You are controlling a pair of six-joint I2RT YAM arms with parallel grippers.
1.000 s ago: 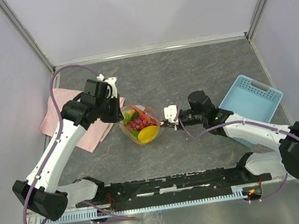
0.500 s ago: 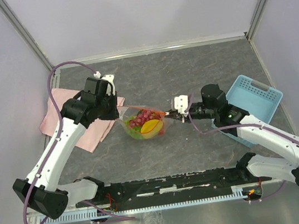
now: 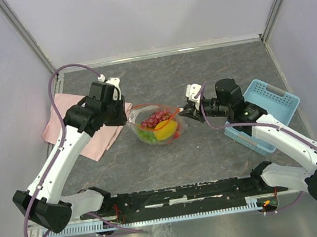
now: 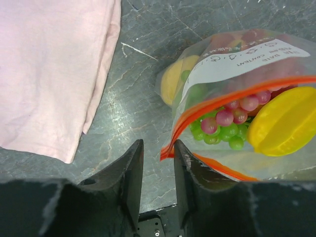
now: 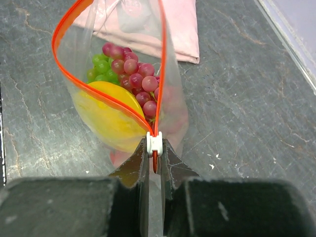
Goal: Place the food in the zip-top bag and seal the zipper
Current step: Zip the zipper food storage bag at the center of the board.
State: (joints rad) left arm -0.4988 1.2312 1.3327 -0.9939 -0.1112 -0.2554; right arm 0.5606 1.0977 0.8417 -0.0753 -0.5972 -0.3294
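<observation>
At the middle of the grey, stone-veined table (image 3: 211, 69), between the two arms: the zip-top bag (image 3: 158, 125), a crinkly clear film pouch drawn out sideways from corner to corner. Its zipper (image 4: 237, 100), a thin orange-red strip, runs round the mouth as an open loop. The two lips stand apart along nearly their whole length and meet only at the small white slider (image 5: 154, 143) and at the opposite corner. Visible through the film, packed against one another, are a bunch of glossy red grapes (image 5: 132, 69), a bunch of small green grapes (image 5: 100, 66) and a yellow fruit piece (image 5: 106, 116) with shallow ridges. A white label (image 4: 237, 61) with printed lines lies on the bag wall that faces the left arm.

Right gripper (image 5: 154, 165): black fingers clenched on the end of the zipper just behind the slider, with an orange tab showing in the narrow slit between them. Left gripper (image 4: 158, 165): jaws released, the black fingers (image 4: 131, 173) apart. The opposite orange corner of the zipper stands in the gap, close to one finger; whether it touches cannot be told.

Beside the left gripper, a soft pink cloth (image 4: 49, 64) lies folded flat, apart from the bag. At the right, partly under the right arm, sits a light-blue plastic basket (image 3: 269, 102), rectangular, with a perforated end wall.
</observation>
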